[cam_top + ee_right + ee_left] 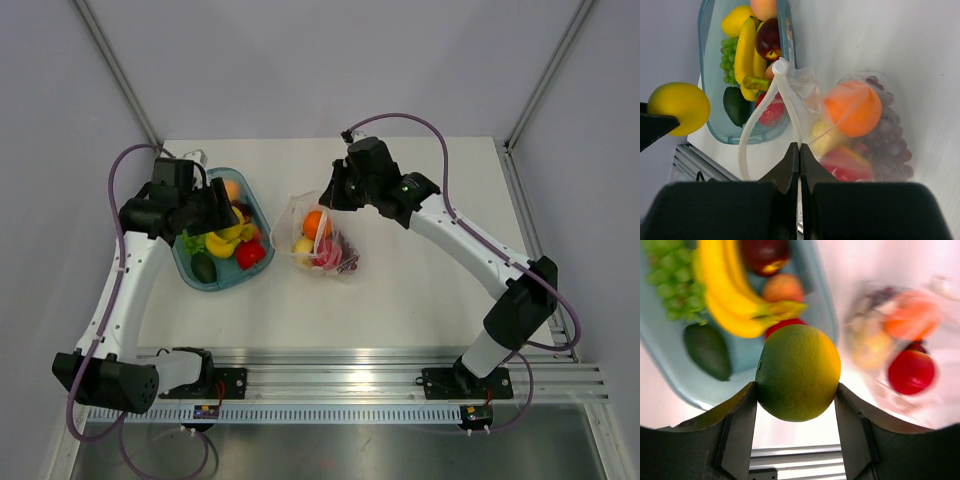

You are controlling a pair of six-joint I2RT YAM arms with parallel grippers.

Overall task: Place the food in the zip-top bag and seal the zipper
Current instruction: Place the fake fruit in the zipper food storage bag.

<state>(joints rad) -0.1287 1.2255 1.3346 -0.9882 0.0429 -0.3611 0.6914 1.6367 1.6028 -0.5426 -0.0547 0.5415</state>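
My left gripper (796, 390) is shut on a round yellow-green mango, held above the blue-green bowl (670, 355). That fruit also shows at the left edge of the right wrist view, mango. The zip-top bag (320, 240) lies in the middle of the table with an orange (852, 107), a yellow fruit, a red piece and purple grapes (895, 145) inside. Its zipper (748, 128) stands open in a loop. My right gripper (799, 147) is shut on the mouth edge at the far side of the bag, right gripper (333, 195).
The bowl (190, 275), left of the bag, holds bananas (727, 295), an avocado (707, 350), green grapes (670, 275), a dark red apple (765, 255) and a peach. An aluminium rail (330, 385) runs along the near table edge.
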